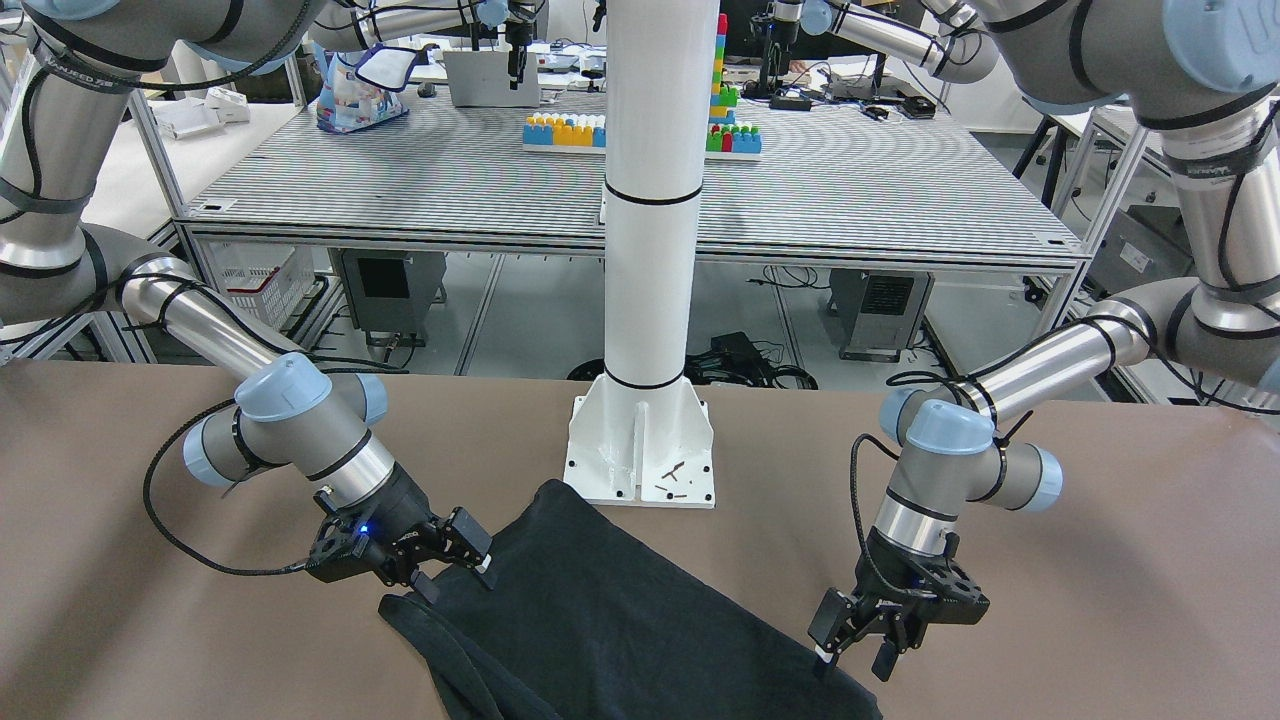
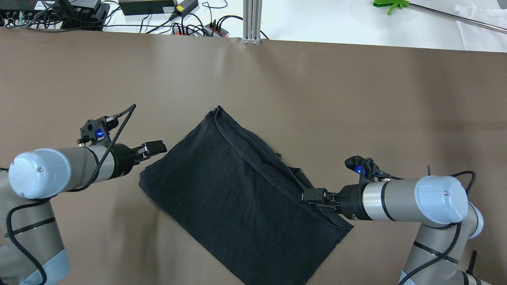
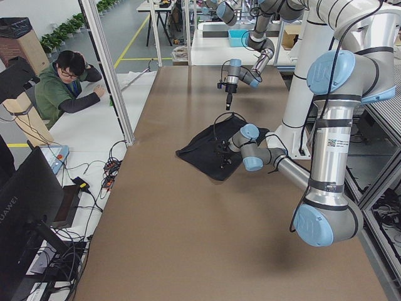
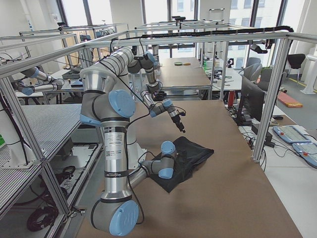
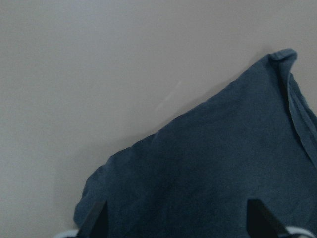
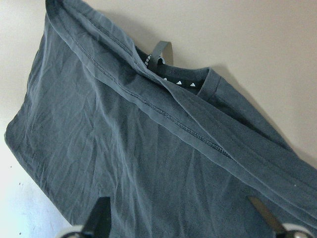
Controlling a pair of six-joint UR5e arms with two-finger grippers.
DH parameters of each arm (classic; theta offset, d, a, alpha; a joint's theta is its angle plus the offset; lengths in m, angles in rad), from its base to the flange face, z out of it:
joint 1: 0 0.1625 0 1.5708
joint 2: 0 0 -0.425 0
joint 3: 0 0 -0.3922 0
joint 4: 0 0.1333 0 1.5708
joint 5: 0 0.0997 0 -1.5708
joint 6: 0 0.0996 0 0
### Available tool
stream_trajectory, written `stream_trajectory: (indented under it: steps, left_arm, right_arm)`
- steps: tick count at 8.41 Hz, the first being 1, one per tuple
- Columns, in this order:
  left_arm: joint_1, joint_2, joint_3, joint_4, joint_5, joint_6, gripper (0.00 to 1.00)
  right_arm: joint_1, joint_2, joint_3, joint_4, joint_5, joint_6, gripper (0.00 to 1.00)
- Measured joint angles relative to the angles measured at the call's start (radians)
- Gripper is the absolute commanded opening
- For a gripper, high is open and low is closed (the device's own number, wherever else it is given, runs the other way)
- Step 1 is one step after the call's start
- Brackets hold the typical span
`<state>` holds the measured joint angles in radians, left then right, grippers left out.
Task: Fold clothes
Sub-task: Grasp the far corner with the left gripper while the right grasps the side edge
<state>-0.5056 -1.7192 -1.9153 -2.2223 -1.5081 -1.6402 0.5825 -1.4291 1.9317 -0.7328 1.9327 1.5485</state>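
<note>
Black garment (image 2: 237, 194) flat, left gripper (image 2: 159, 148) and right gripper (image 2: 308, 195) at opposite edges, jaws apart.

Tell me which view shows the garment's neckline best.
Right wrist view: the garment fills it, its neckline and stitched hem sharp. Overhead shows most of the outline, neckline barely; the front, side and left wrist views show no neckline.

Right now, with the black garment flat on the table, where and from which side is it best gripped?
Probably take the black garment by its hemmed edge, coming low from the robot's right, where the open right gripper sits: the overlapped hems there form a raised lip, while the middle lies flat. The open left gripper could pinch the short edge beside it.
</note>
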Motion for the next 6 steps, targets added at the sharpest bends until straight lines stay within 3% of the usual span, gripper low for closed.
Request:
stream_trajectory:
  steps: [6]
  left_arm:
    - [0.004,-0.011,0.111,-0.008,0.002,0.013,1.0]
  right_arm:
    - [0.001,0.002,-0.007,-0.003,-0.017,0.0,0.95]
